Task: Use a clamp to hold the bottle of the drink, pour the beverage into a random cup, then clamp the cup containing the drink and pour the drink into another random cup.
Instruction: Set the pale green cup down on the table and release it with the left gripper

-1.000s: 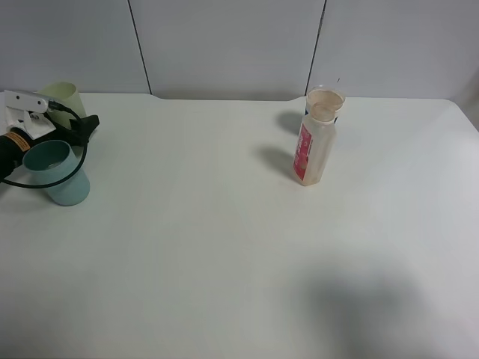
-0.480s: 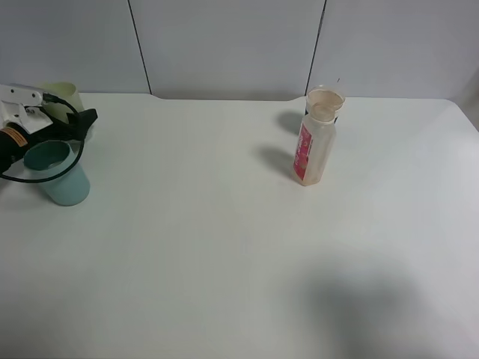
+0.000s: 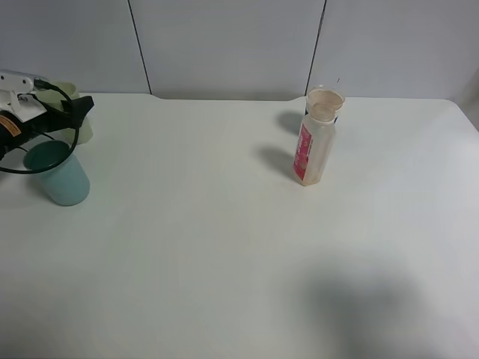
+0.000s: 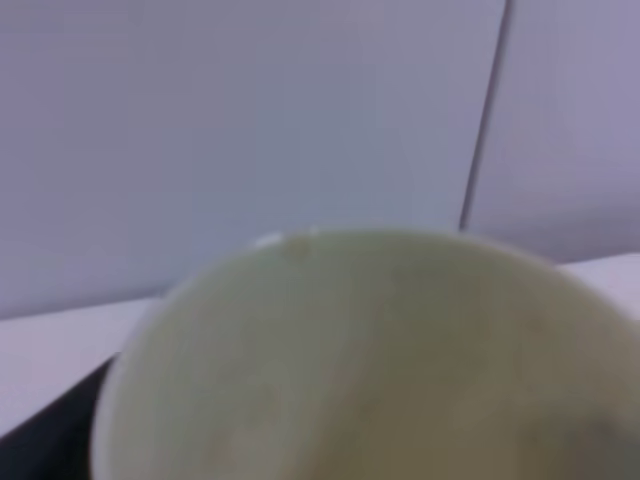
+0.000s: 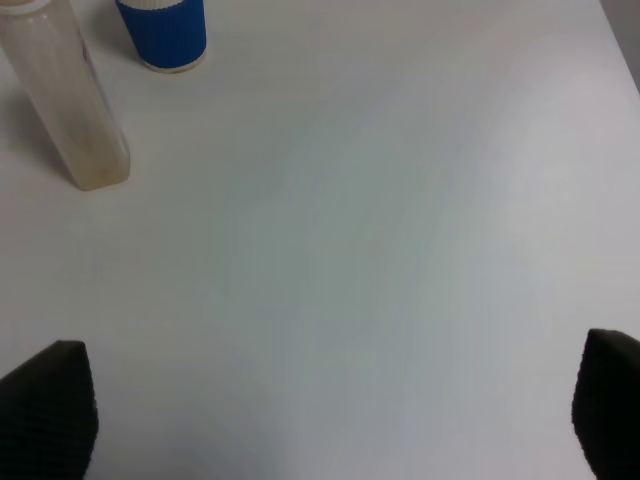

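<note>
1. Left clamp (image 3: 75, 112) had lifted and swung back toward the wall since a second ago. It no longer overlapped the teal cup (image 3: 60, 173), and the yellow-green cup (image 3: 75, 120) stayed about as it was.
2. Far left of bench (image 3: 224, 247): yellow-green cup sat at the back edge with the left jaws around it. Left wrist view was blurred and filled by the cup's rim (image 4: 380, 330). Can't tell if the jaws were gripping it or already loosened.
3. Teal cup stood upright just in front of the yellow-green one, dark green inside visible, contents not readable.
4. Right of centre: bottle (image 3: 315, 146) stood upright, uncapped, red-pink label facing left. Blue-and-white cup (image 5: 162, 32) stood just behind it.
5. Right gripper (image 5: 320, 410): jaws spread wide, holding nothing, only the two tips visible over bare bench, well apart from the bottle (image 5: 72, 105).
</note>
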You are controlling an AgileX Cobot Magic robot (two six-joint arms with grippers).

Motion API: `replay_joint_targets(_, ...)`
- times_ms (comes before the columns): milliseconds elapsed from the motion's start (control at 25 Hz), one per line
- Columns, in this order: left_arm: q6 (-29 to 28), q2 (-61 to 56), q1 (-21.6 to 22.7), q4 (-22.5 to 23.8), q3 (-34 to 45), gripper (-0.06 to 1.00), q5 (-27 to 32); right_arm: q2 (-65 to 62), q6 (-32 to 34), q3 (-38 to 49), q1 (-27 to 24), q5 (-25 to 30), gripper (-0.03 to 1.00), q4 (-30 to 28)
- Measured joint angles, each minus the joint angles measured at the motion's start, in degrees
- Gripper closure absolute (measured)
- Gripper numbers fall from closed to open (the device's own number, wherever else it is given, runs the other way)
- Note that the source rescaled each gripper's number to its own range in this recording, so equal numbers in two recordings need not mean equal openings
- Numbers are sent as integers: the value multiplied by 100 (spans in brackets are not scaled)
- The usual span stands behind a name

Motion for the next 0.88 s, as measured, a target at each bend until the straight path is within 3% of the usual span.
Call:
replay_joint_targets(600,-338,-452,125,165,5,46,0,0,0,0,0,0,7,0)
replay_joint_targets(880,-778,-1004,389,389,10,46,-1,0,0,0,0,0,7,0)
